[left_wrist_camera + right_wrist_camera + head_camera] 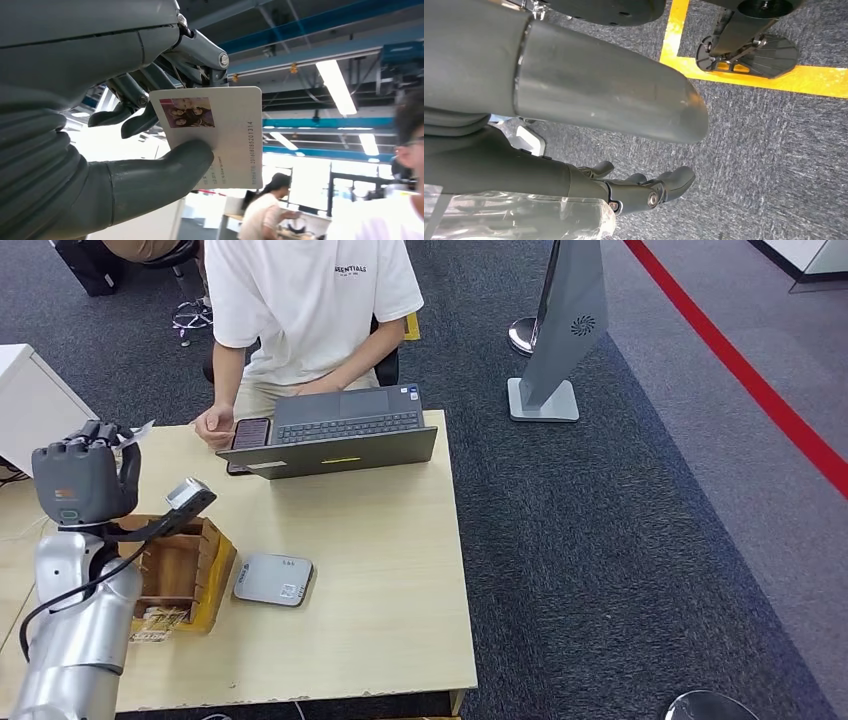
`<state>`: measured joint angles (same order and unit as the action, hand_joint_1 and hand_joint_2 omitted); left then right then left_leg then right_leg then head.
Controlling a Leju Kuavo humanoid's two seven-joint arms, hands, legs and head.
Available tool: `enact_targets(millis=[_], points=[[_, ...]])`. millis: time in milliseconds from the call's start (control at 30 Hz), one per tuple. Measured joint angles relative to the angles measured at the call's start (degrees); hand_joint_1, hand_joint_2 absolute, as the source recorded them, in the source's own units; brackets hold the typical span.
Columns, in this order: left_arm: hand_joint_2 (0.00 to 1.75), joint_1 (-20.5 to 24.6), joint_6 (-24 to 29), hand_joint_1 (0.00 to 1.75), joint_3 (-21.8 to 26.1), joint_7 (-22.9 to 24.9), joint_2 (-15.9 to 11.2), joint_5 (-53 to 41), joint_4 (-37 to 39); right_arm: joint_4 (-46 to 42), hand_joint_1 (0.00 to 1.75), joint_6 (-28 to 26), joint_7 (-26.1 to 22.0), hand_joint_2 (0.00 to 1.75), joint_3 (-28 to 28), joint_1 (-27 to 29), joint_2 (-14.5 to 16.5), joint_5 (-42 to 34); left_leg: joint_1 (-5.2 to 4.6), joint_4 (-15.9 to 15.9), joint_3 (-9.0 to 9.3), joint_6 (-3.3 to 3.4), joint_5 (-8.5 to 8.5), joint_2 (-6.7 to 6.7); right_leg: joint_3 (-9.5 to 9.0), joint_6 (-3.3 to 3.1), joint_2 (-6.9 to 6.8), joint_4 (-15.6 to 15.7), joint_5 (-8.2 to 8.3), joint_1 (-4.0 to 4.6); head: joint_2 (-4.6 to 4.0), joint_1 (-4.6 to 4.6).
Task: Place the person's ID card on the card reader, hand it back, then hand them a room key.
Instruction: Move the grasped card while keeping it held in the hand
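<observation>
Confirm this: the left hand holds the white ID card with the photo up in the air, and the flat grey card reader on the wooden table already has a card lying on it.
One thing is wrong: the flat grey card reader has nothing on it, as the head view shows. The rest stands: the left hand holds the white ID card with the photo up in the air, above the wooden table.

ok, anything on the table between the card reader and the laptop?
No. In the head view the stretch of table between the card reader and the laptop is bare wood.
</observation>
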<state>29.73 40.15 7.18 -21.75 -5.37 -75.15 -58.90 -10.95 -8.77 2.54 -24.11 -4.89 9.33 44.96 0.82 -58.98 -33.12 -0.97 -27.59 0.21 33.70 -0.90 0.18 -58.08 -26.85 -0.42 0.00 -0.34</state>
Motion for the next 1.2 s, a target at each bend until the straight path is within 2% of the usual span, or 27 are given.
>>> enact_targets(millis=[200, 400, 500, 667, 900, 1200], points=[[1.75, -10.0, 0.0, 1.75, -6.6, 2.4, 4.1, -2.1, -12.0, 0.0, 0.0, -0.4, -0.5, 0.0, -0.6, 0.8, 0.0, -0.2, -0.03, 0.0, -0.03, 0.09, -0.1, 0.0, 0.01, 0.1, 0.0, 0.0, -0.07, -0.04, 0.0, 0.02], [1.75, -14.4, -0.6, 1.75, -11.0, 6.6, 5.1, -3.3, -15.3, 0.0, 0.0, -0.5, -0.6, 0.0, -1.3, 1.1, 0.0, 0.2, -0.01, 0.0, -0.02, 0.06, -0.11, 0.0, 0.01, 0.11, -0.02, 0.0, -0.07, -0.03, 0.0, -0.01], [1.75, -14.4, -0.5, 1.75, -11.9, 9.7, 4.9, -4.0, -12.7, 0.0, 0.0, -0.5, -0.6, 0.0, -1.5, 1.2, 0.0, 0.6, -0.01, 0.0, -0.01, 0.06, -0.1, -0.02, 0.01, 0.1, -0.03, 0.0, -0.07, -0.03, 0.0, -0.02], [1.75, -12.9, -0.5, 1.75, -12.3, 12.6, 4.5, -3.7, -3.5, 0.0, 0.0, -0.5, -0.5, 0.0, -1.5, 1.2, 0.0, 1.4, -0.01, 0.0, 0.0, 0.05, -0.07, -0.01, 0.0, 0.1, -0.02, 0.0, -0.07, -0.02, 0.0, 0.0], [1.75, -10.2, -0.4, 1.75, -12.4, 12.9, 3.9, -2.3, 7.8, 0.0, 0.0, -0.5, -0.3, 0.0, -1.6, 1.2, 0.0, 2.1, -0.02, 0.0, -0.02, 0.06, -0.08, -0.02, 0.0, 0.1, -0.02, 0.0, -0.07, -0.03, 0.0, -0.01], [1.75, -9.4, -0.7, 1.75, -12.8, 12.7, 4.1, -2.7, 13.7, 0.0, 0.0, -0.4, -0.3, 0.0, -2.3, 1.2, 0.0, 2.1, -0.02, 0.0, -0.02, 0.06, -0.08, -0.02, 0.0, 0.11, -0.02, 0.0, -0.07, -0.03, 0.0, -0.01]])
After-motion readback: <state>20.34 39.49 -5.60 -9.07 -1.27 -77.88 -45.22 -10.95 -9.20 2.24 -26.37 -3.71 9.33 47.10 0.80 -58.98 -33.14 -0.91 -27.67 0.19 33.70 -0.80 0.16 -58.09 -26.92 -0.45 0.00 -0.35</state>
